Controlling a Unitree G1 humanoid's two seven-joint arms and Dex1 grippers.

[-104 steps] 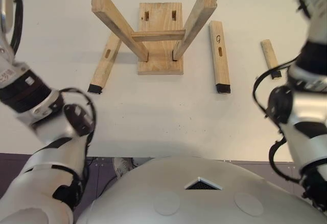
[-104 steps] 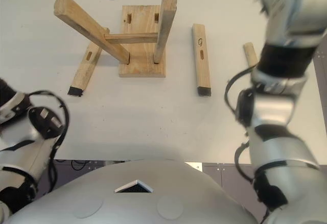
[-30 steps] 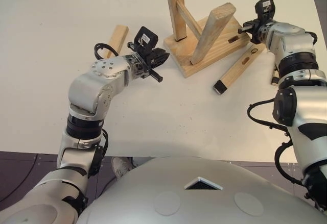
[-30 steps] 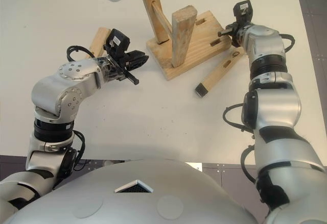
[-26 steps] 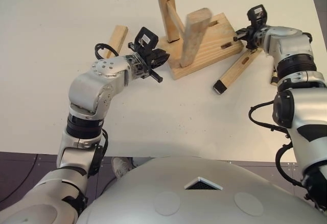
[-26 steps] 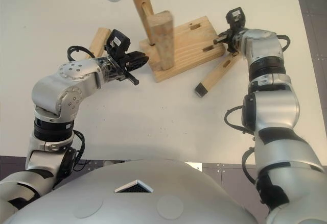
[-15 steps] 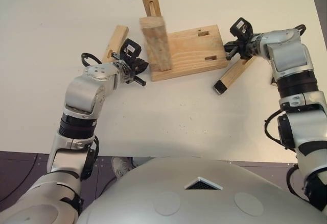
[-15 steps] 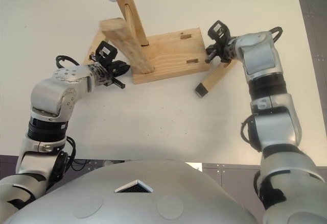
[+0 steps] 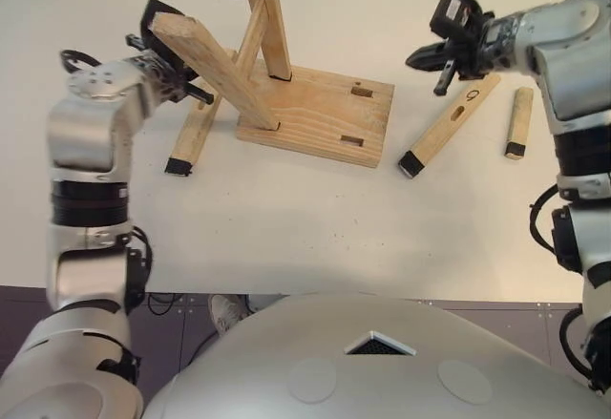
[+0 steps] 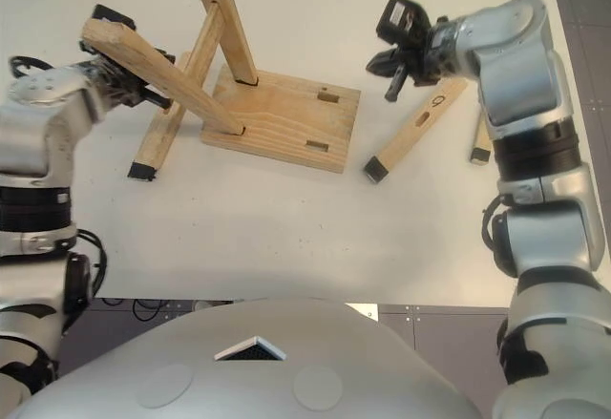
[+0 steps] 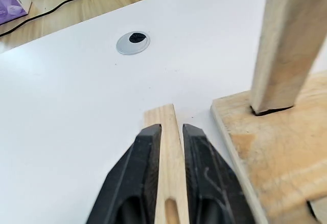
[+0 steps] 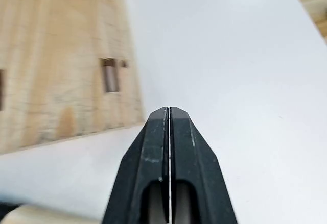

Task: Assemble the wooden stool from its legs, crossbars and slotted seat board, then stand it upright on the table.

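The slotted seat board (image 9: 320, 118) lies flat on the white table. Two legs stand in it: a tilted one (image 9: 205, 61) and a straighter one (image 9: 270, 18), joined by a crossbar (image 9: 251, 42). My left gripper (image 9: 196, 94) hangs behind the tilted leg, above a loose leg (image 9: 194, 133). Its fingers (image 11: 148, 147) are open by a narrow gap with nothing held. My right gripper (image 9: 439, 83) is raised off the table beside the board's right end, shut and empty. Another loose leg (image 9: 449, 125) and a short crossbar (image 9: 517, 123) lie on the right.
A grey cable grommet (image 11: 133, 41) sits in the table at the far side, behind the standing legs. The table's front edge (image 9: 315, 290) runs close to me, with bare surface between it and the board.
The board with its two legs has swung round further on the table. My right gripper has moved away from the board's edge. My left gripper has moved to behind the tilted leg.
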